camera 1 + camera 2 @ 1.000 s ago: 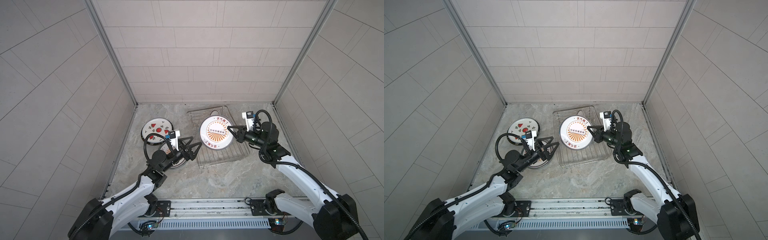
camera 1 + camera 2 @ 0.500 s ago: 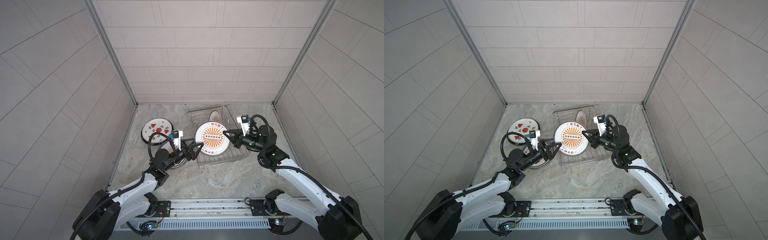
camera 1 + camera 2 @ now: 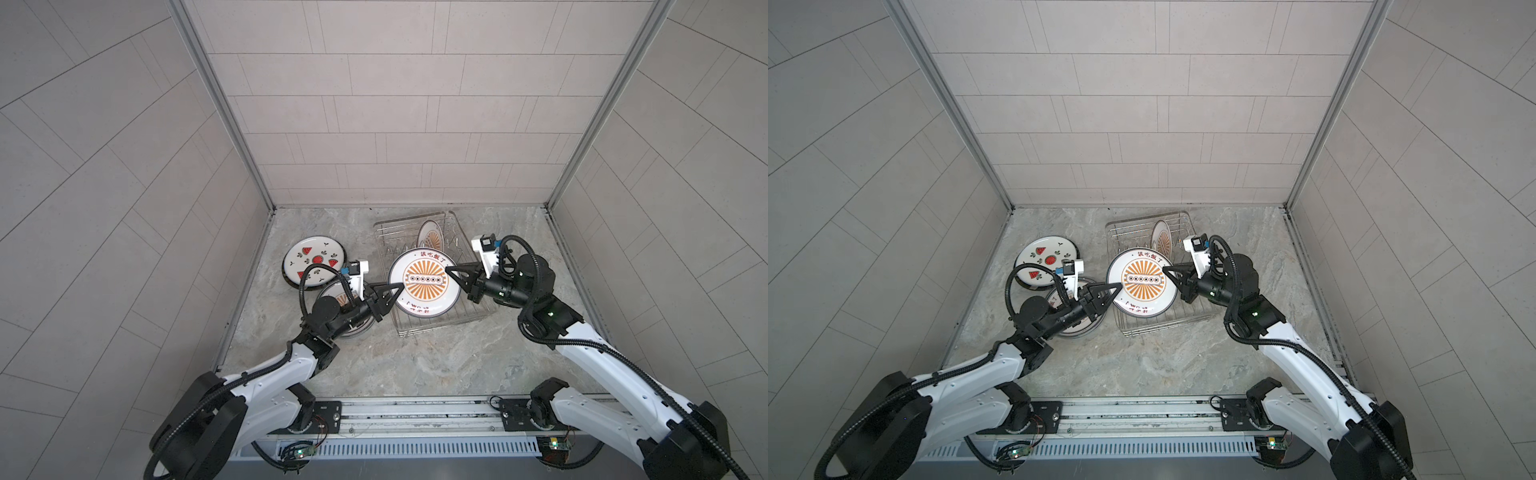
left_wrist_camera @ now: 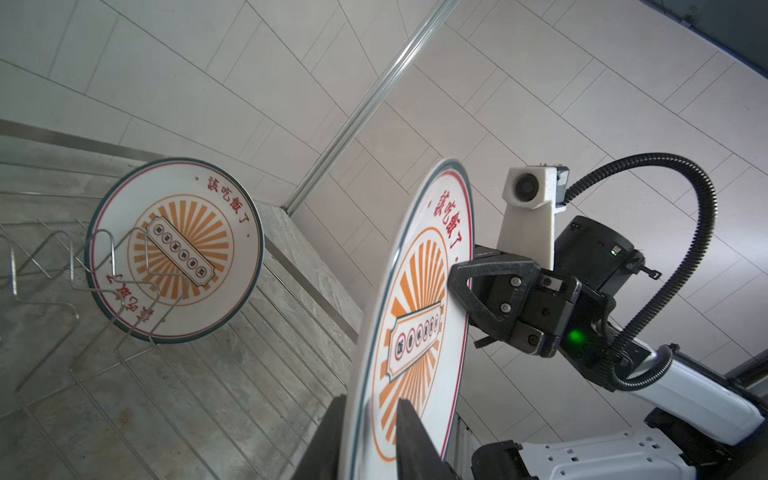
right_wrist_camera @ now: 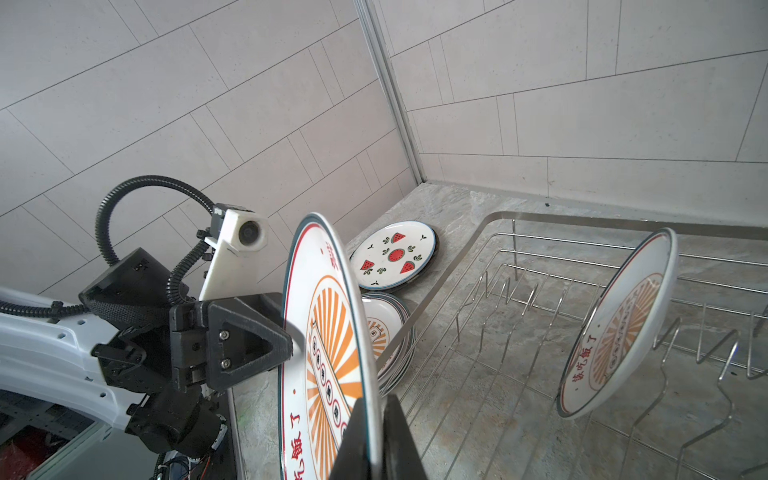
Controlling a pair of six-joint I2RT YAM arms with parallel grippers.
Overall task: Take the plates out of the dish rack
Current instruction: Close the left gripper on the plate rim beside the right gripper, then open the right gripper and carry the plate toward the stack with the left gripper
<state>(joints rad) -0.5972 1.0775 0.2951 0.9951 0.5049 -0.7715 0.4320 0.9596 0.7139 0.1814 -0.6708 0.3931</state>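
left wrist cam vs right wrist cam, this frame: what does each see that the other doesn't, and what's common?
Left wrist only: the right gripper clamped on the far rim of the held sunburst plate.
Right wrist only: the left gripper at that plate's opposite rim, plus the watermelon plate and a stack of plates lying on the table beside the dish rack.
Both: the held sunburst plate seen nearly edge-on, the dish rack, and one standing sunburst plate in its prongs.
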